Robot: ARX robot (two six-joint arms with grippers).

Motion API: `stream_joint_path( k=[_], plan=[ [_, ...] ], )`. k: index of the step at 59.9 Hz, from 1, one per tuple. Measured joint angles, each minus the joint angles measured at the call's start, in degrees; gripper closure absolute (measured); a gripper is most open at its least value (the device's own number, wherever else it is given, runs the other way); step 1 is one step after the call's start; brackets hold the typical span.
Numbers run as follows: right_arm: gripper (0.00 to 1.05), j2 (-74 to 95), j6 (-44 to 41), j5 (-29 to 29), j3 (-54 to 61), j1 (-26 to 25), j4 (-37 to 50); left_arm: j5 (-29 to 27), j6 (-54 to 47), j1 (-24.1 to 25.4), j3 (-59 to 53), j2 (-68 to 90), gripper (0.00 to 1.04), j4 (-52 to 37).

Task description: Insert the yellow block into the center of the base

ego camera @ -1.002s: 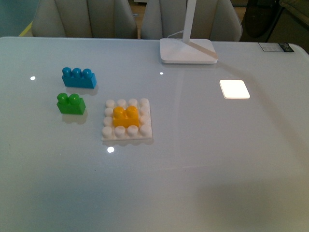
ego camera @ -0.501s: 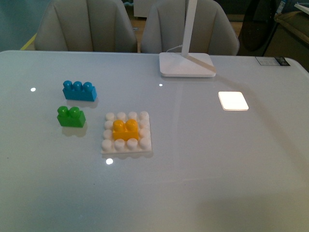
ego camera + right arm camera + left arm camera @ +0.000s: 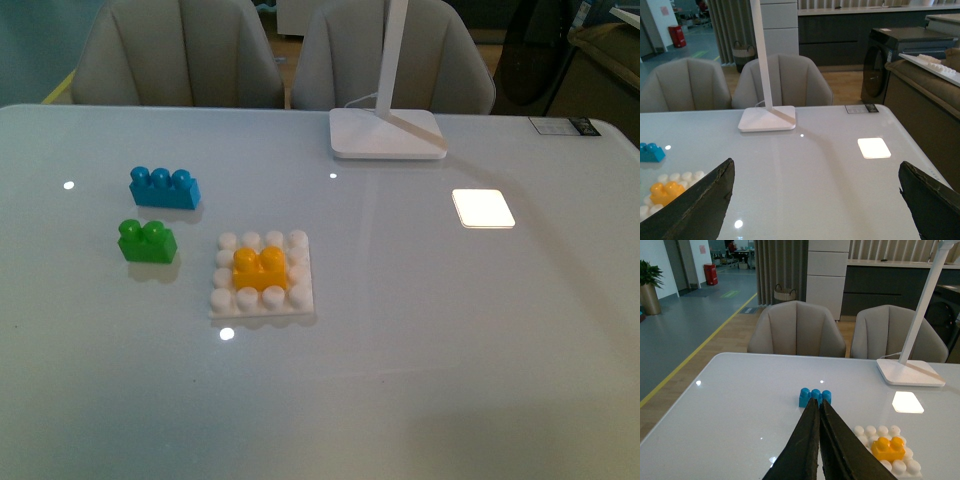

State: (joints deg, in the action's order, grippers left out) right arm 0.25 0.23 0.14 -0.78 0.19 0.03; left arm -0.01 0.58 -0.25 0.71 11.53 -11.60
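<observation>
The yellow block (image 3: 260, 268) sits on the middle of the base (image 3: 262, 274), long axis running left-right, studs up. A green brick (image 3: 147, 241) and blue brick (image 3: 164, 187) sit off to its left on the surface (image 3: 450, 330), lamp foot (image 3: 388, 132) behind, nothing blocking. Left end effector (image 3: 818, 407) is pinched together and empty, right end effector (image 3: 815, 200) is spread wide, holding nothing.

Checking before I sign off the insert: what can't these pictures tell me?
- Green brick: front view only; in the left wrist view the shut left tool blocks its spot.
- Base: cut by the right wrist frame edge and a right tool finger.
- Yellow block: whether fully seated, too small to tell.
</observation>
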Motion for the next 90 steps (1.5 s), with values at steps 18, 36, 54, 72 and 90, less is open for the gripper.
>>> stream_joint_path(
  k=[18,36,54,72,90],
  plan=[
    [0.09,0.0,0.0,0.0,0.0,0.0,0.0,0.0,0.0,0.0,0.0,-10.9,1.02,11.3],
    [0.09,0.0,0.0,0.0,0.0,0.0,0.0,0.0,0.0,0.0,0.0,-11.2,1.02,11.5],
    [0.09,0.0,0.0,0.0,0.0,0.0,0.0,0.0,0.0,0.0,0.0,-11.2,0.45,11.5],
    [0.09,0.0,0.0,0.0,0.0,0.0,0.0,0.0,-0.1,0.0,0.0,-11.2,0.08,11.5],
    [0.09,0.0,0.0,0.0,0.0,0.0,0.0,0.0,-0.1,0.0,0.0,-11.2,0.07,11.5]
  ],
)
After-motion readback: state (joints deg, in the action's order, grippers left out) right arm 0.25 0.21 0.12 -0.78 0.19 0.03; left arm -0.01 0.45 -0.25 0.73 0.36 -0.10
